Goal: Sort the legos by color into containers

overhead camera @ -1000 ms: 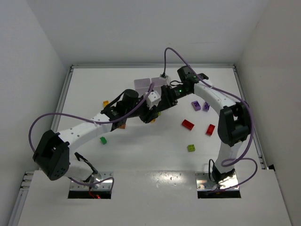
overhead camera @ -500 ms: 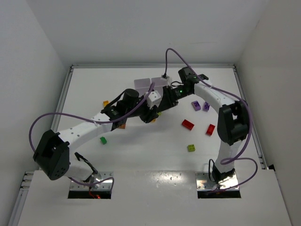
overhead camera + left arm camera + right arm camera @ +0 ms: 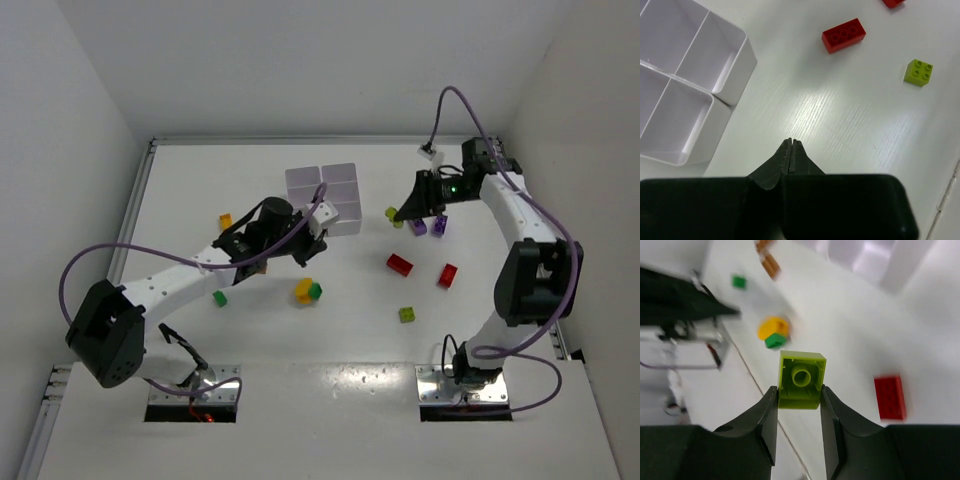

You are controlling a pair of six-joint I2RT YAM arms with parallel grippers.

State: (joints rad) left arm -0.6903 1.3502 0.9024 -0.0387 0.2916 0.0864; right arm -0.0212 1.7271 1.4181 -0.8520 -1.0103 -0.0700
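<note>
The white six-compartment tray point(image 3: 325, 195) stands at the back centre; all the compartments I can see are empty. My right gripper point(image 3: 400, 215) is shut on a lime brick point(image 3: 392, 214) and holds it above the table, right of the tray. In the right wrist view the lime brick point(image 3: 801, 379) sits between the fingers, hollow underside towards the camera. My left gripper point(image 3: 308, 245) is shut and empty just in front of the tray's near edge; its tips point(image 3: 790, 145) are pressed together. A yellow-and-green clump point(image 3: 307, 290) is in mid-air in front of it.
Loose bricks lie on the table: two purple point(image 3: 417, 226), two red point(image 3: 400, 264) point(image 3: 447, 275), a lime point(image 3: 407, 313), a green point(image 3: 219, 297), a yellow-orange one point(image 3: 225, 220), and an orange one point(image 3: 260, 267) under the left arm. Raised rails border the table's edges.
The two grippers were together by the tray; the right one has swung away to the right with the lime brick. The yellow-and-green clump is now in mid-air. The left gripper drew back slightly.
</note>
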